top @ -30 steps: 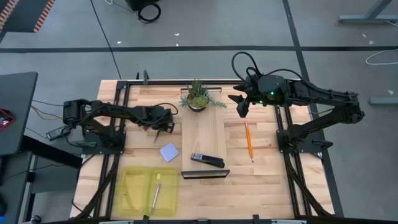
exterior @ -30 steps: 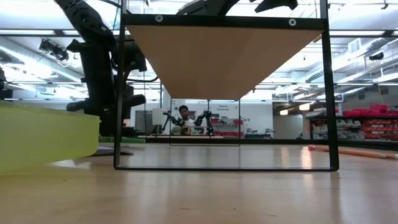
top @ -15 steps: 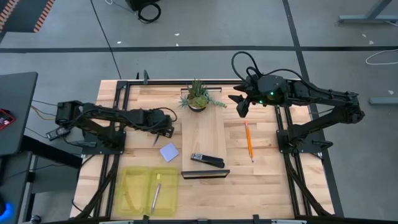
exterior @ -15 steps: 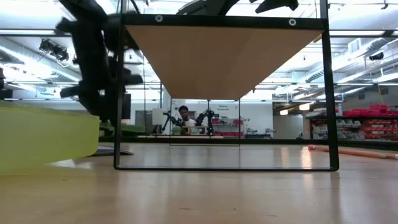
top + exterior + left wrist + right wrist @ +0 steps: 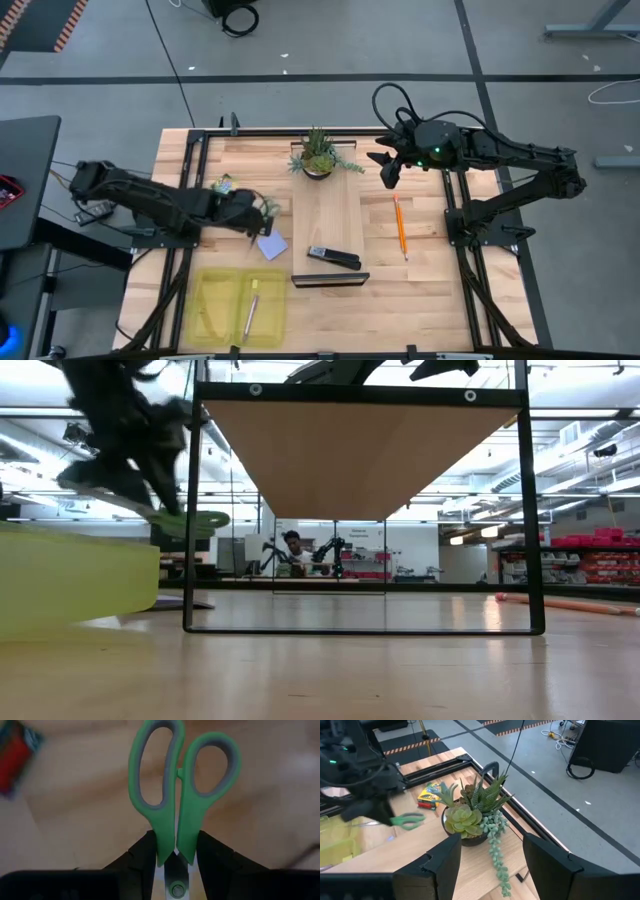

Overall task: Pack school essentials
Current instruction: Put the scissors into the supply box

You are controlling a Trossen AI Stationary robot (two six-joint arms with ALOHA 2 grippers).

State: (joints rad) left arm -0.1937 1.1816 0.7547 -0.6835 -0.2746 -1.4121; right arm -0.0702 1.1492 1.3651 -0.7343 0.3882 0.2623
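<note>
Wooden planks form the table (image 5: pixel 430 290), framed by black rails; a potted plant (image 5: pixel 317 155) stands at the far edge, a raised board (image 5: pixel 327 218) runs down the middle, and a black stapler (image 5: pixel 334 258) lies by its near end; an orange pencil (image 5: pixel 400 227) lies lengthwise to the right. The green-handled scissors (image 5: pixel 176 800) are clamped at the blade pivot by the left gripper (image 5: pixel 262 212), handles pointing away from the wrist, above the pale blue note pad (image 5: pixel 271 244); the crayon box (image 5: pixel 430 795) lies beyond. The yellow tray (image 5: pixel 212 300) holds a pen (image 5: pixel 251 311). The right gripper (image 5: pixel 388 170) hangs spread apart beside the plant.
</note>
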